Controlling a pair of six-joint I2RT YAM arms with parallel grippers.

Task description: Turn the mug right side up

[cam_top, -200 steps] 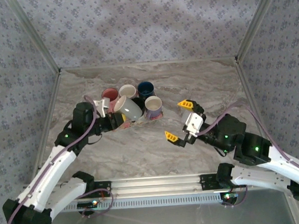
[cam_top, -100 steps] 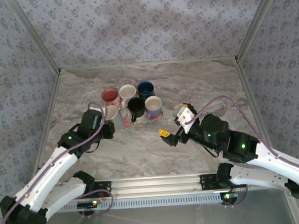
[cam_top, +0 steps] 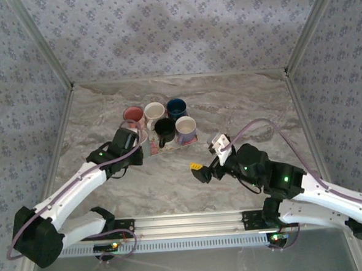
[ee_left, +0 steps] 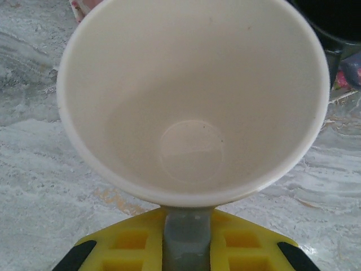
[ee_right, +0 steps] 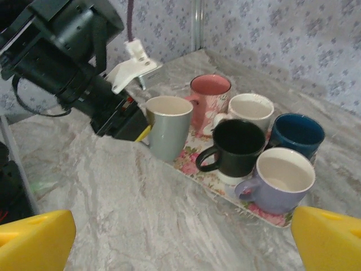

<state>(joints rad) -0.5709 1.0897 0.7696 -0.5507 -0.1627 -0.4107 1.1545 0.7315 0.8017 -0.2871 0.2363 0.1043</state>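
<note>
The left claw [ee_left: 188, 244] is clenched on the handle [ee_left: 188, 234] of the grey mug [ee_right: 168, 127]. The mug stands mouth up at the left edge of the flowered tray [ee_right: 189, 157], just beside the pink mug [ee_right: 210, 99]. Whether its foot rests on the tray or on the desk [ee_right: 130, 209] I cannot tell.

The turning looks done, so what remains is the set-down. Lower it level until the foot sits flat, let go gently, then back off along the handle's line, clear of the pink mug.

The mug is glazed, smooth and tapered, wider at the lip, so it tips easily. The desk is marbled and slick.

The white [ee_right: 251, 113], black [ee_right: 237, 147], blue [ee_right: 296, 135] and lilac [ee_right: 285, 178] mugs stand upright on the tray. The right claw [cam_top: 202, 167] hangs released, well apart.
</note>
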